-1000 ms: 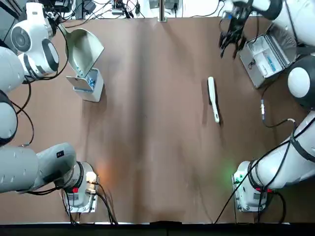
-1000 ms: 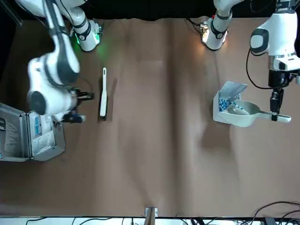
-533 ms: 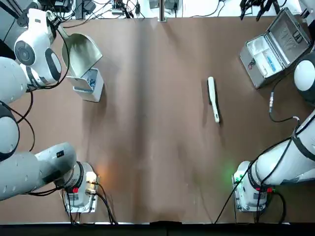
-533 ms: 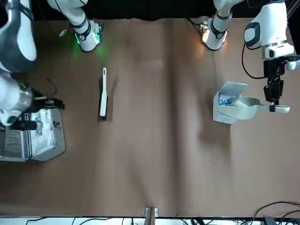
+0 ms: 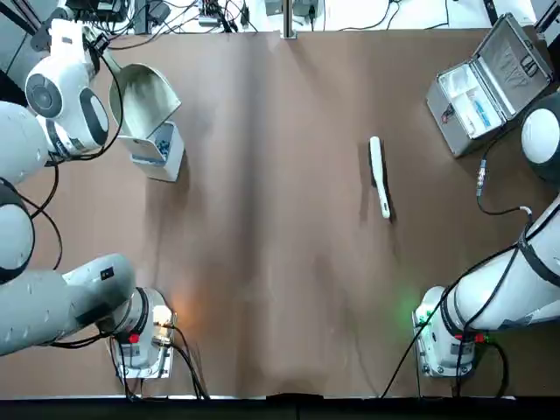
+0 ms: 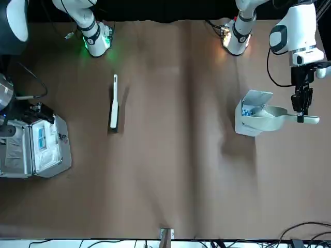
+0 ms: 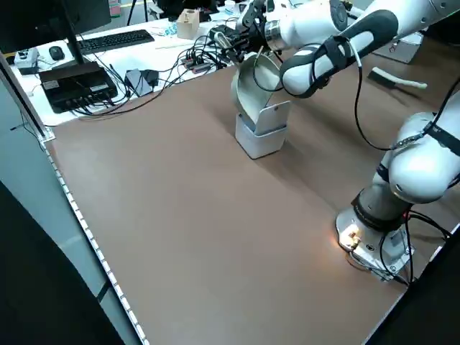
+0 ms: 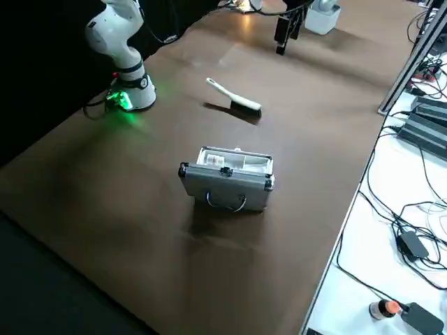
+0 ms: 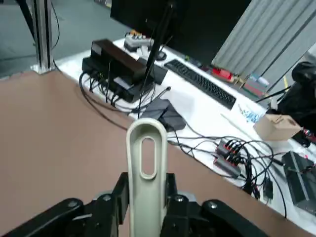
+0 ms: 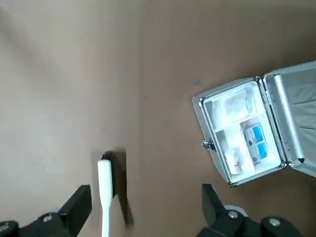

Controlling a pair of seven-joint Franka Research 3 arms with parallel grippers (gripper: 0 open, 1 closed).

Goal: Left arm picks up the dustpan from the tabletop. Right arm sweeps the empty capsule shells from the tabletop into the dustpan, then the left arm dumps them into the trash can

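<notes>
dustpan handle between left gripper's fingers

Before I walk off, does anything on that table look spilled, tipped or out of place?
Nothing looks spilled or tipped. The dustpan is tilted over the trash can, held by the left claw, which fits dumping. The silver case is open, perhaps deliberately.

We see an open silver case on the tabletop, with a white tray and blue-marked packets inside. We also see a desk beyond the tabletop's edge, holding a black keyboard, a computer mouse, a monitor, a small cardboard box and tangled black cables. We spot an orange-capped bottle too.
</notes>
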